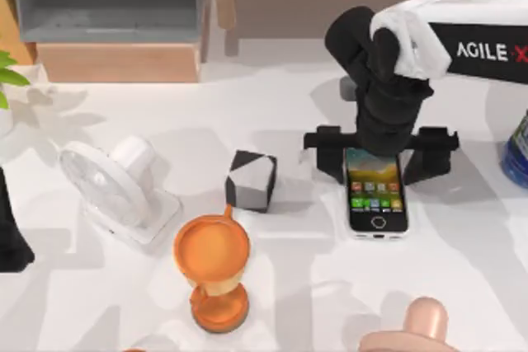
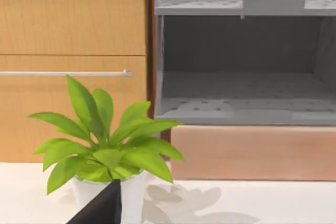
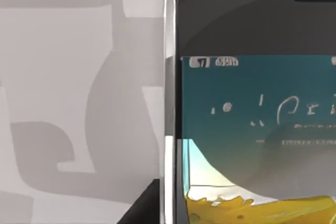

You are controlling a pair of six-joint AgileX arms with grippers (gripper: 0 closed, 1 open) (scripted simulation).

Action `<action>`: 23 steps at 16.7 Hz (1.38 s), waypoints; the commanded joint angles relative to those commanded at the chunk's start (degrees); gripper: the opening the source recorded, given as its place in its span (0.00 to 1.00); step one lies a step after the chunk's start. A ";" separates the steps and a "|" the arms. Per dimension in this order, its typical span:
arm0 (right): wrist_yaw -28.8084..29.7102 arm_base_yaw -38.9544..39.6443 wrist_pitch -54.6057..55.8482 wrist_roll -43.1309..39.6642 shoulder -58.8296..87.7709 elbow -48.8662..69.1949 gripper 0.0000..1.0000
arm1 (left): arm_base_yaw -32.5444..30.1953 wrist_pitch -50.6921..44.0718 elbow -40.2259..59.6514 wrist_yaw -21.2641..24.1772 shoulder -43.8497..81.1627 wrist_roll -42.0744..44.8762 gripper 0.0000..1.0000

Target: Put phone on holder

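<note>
Lying flat, the phone [image 1: 377, 194] points its home button toward the table's near edge.

Right arm [image 1: 462, 43] reaching in from the right edge, wrist bent straight down, right gripper [image 1: 378, 147] low at table level, left arm [image 1: 10, 228] parked at left edge

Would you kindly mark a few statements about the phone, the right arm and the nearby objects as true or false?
1. The phone lies flat on the table, screen up. True.
2. The right gripper is over the phone's far end. True.
3. The black-and-white cube sits to the phone's right. False: it is to its left.
4. The orange hourglass stands upright. False: it lies on its side.
5. A white fan sits on the table's left. True.
</note>
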 joint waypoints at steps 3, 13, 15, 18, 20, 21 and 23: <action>0.00 0.00 0.00 0.00 0.00 0.00 0.00 | 0.00 0.00 0.00 0.00 0.00 0.00 1.00; 1.50 -0.17 -5.50 -0.35 -4.20 2.58 0.00 | 0.00 0.00 0.00 0.00 0.00 0.00 1.00; 1.48 -0.16 -5.38 -0.26 -3.94 2.44 0.00 | 0.00 0.00 0.00 0.00 0.00 0.00 1.00; 0.46 -1.03 -3.80 -2.06 -6.97 4.46 0.00 | 0.00 0.00 0.00 0.00 0.00 0.00 1.00; -1.09 -2.76 -1.44 -4.71 -10.81 6.10 0.00 | 0.00 0.00 0.00 0.00 0.00 0.00 1.00; -2.08 -4.09 0.06 -6.41 -12.95 6.82 0.00 | 0.00 0.00 0.00 0.00 0.00 0.00 1.00; -4.36 -7.66 3.56 -10.41 -17.20 7.91 0.00 | 0.00 0.00 0.00 0.00 0.00 0.00 1.00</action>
